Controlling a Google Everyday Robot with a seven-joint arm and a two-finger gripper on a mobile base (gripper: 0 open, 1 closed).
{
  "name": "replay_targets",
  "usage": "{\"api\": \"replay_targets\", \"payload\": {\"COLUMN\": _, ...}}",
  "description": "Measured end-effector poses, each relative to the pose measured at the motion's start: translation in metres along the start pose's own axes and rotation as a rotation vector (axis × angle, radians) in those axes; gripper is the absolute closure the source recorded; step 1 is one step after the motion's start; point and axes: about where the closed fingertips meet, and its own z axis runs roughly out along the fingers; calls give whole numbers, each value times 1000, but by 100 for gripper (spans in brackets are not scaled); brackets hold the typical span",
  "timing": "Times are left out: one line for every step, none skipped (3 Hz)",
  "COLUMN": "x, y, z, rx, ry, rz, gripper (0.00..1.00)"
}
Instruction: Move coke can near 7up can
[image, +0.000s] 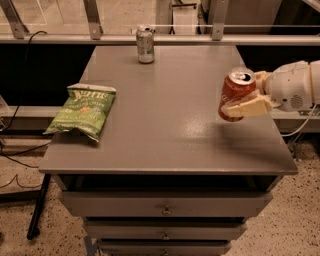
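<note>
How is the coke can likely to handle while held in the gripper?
The coke can, tilted and lifted above the right side of the table in the gripper, seems light enough for a side grip. Its smooth round wall might slip or turn between the fingers. Put down this tilted, it would probably tip and roll.

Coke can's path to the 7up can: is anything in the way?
Nothing visible. The hand holds the coke can tilted at the right side; bare tabletop runs from it to the 7up can at the far edge. The chip bag lies left, off the path.
</note>
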Motion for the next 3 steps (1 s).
{"api": "replay_targets", "payload": {"x": -3, "y": -2, "z": -2, "rx": 5, "ry": -2, "rz": -6, "gripper": 100}}
{"api": "replay_targets", "payload": {"x": -3, "y": -2, "z": -2, "rx": 5, "ry": -2, "rz": -6, "gripper": 100}}
{"api": "replay_targets", "payload": {"x": -8, "y": -7, "z": 3, "rx": 9, "ry": -16, "rz": -14, "gripper": 100}}
